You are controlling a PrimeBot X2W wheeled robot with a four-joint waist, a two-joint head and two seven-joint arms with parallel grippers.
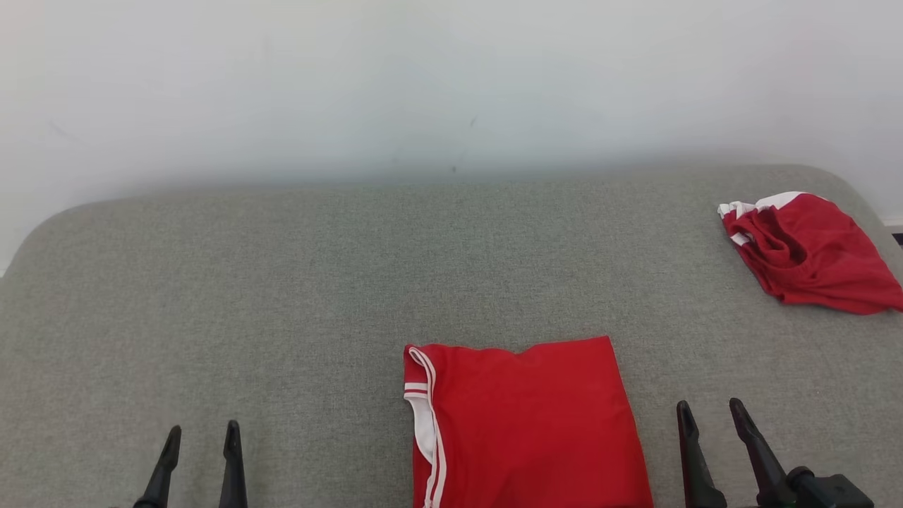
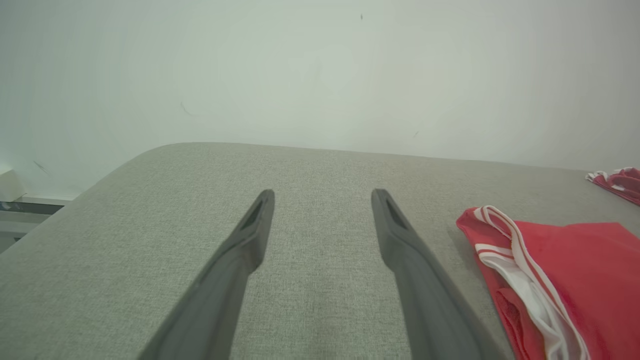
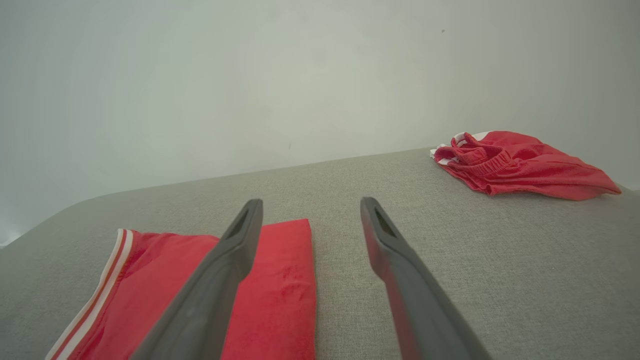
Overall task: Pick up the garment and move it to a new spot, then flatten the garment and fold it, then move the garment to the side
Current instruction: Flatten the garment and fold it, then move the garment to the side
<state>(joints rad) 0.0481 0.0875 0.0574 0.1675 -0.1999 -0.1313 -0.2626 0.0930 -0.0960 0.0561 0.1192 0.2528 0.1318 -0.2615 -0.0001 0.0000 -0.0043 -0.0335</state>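
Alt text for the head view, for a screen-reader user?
A folded red garment with white trim lies at the bottom centre of a grey padded surface, with a crumpled red garment at the far right edge. The left end effector and right end effector stand open and empty at the lower left and lower right.

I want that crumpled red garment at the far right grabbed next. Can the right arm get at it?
Probably yes: the right claw is open and empty, and only bare grey surface lies between it and the crumpled garment. It lies far back, though.
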